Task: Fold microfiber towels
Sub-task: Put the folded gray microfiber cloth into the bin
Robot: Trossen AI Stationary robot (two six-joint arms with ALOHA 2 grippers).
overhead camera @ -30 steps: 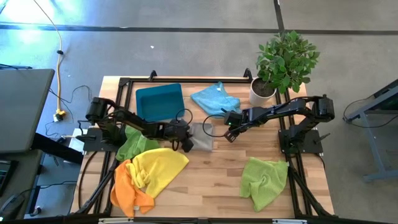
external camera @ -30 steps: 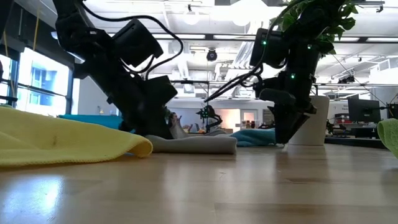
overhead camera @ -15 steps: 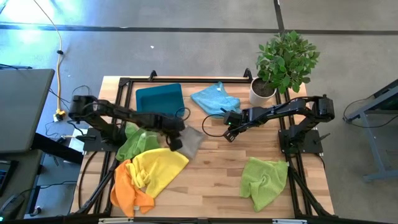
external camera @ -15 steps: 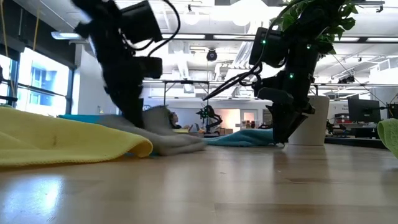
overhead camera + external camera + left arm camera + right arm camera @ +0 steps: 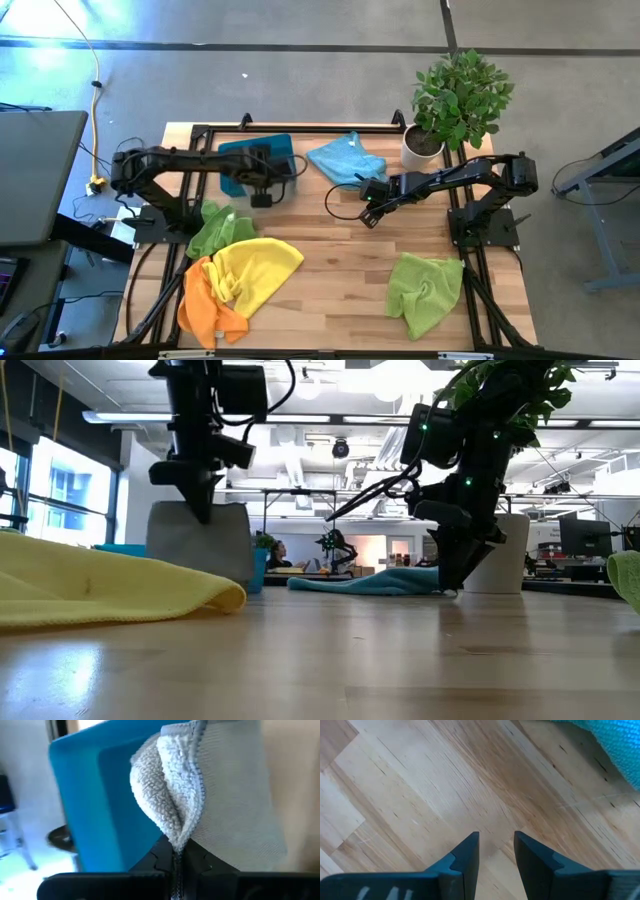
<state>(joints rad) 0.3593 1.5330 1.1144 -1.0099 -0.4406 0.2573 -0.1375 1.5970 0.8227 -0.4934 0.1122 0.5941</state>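
I have lifted the grey towel (image 5: 198, 540) off the table's middle; a second ago it lay flat there. My left gripper (image 5: 176, 851) is clamped on its folded edge, holding it over the teal tray (image 5: 250, 158) near the back edge. It looks ready to drop in. My right gripper (image 5: 496, 851) hovers, fingers apart, mid-table.

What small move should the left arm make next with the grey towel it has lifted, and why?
Probably carry it a little further over the teal tray and release. The left gripper is shut on the folded grey towel, which hangs clear of the table at the tray's edge. The right gripper waits open over bare wood near the light blue towel.
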